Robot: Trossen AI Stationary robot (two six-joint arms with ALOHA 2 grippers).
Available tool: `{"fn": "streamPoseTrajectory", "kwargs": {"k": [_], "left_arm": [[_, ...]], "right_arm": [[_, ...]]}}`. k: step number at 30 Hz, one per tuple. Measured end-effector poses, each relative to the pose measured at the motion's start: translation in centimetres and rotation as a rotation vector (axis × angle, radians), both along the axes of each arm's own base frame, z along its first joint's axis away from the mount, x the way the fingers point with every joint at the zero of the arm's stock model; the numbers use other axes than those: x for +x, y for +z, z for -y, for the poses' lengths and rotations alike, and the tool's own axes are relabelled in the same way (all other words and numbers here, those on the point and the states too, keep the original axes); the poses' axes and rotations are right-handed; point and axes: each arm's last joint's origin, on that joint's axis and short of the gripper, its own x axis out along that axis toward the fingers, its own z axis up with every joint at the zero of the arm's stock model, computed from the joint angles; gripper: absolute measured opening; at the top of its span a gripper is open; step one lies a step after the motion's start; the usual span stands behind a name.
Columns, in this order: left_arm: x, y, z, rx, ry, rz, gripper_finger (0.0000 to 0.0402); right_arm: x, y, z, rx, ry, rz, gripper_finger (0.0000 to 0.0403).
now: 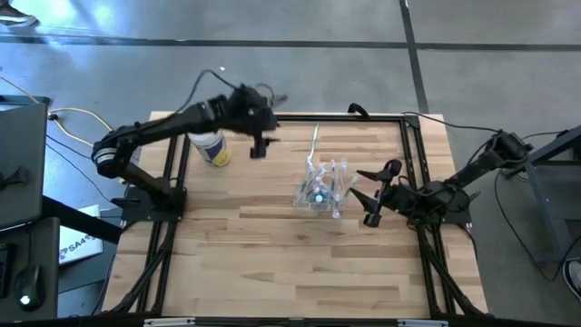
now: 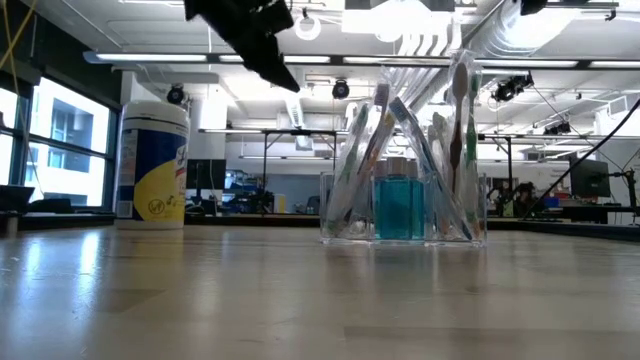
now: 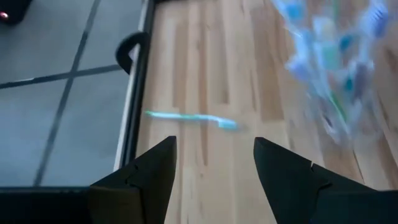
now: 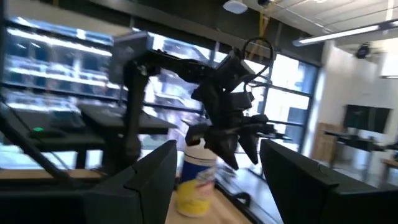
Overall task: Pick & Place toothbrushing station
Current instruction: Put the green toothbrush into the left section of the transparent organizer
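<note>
White tub [image 1: 210,148] with a yellow label stands far left. Just right of it the left gripper [image 1: 259,145] hangs above the table [image 1: 272,254] — fingers spread, holding nothing. The clear toothbrushing station [image 1: 322,188] sits mid-table, 1 toothbrush [image 1: 315,139] lying beyond it. The right gripper [image 1: 370,195] waits beside the station — jaws apart, empty.

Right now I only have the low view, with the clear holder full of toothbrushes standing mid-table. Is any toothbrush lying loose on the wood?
Observer: Yes. One toothbrush lies flat on the wood, just outside the toothbrushing station.
Operator: Where is the left gripper?
Observer: The left gripper hangs open above the table, between the white tub and that loose toothbrush.
Operator: And the right one?
Observer: The right gripper is open beside the station, facing it but not touching it.
</note>
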Motion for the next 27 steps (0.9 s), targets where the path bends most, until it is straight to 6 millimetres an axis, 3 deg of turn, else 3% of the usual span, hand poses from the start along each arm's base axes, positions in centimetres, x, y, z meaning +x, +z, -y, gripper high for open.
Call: {"fn": "streamPoseTrajectory", "kwargs": {"k": [5,8,13,18,24,27], "left_arm": [[-0.6,-0.3,-4.6,-0.122,-0.031,0.151,0.0212],[-0.1,-0.7,-6.1,-0.174,-0.122,0.242,0.0212],[1.9,-1.8,-7.8,-0.249,-0.085,0.340,0.0212],[3.9,-2.5,-9.5,-0.322,-0.008,0.250,0.0212],[6.7,-3.0,-11.7,-0.334,0.231,0.077,0.0212],[7.8,-2.1,-12.6,-0.397,0.304,0.076,0.0212]], "right_arm": [[-0.5,0.4,0.1,-0.018,-0.100,-0.044,0.0223],[-0.7,0.5,0.4,-0.034,-0.165,-0.071,0.0223],[-0.9,0.7,0.6,-0.048,-0.227,-0.098,0.0223],[-1.4,1.1,1.1,-0.047,-0.284,-0.111,0.0223],[-2.1,1.5,1.6,-0.011,-0.356,-0.124,0.0223],[-2.3,1.6,1.7,-0.003,-0.398,-0.146,0.0223]]}}
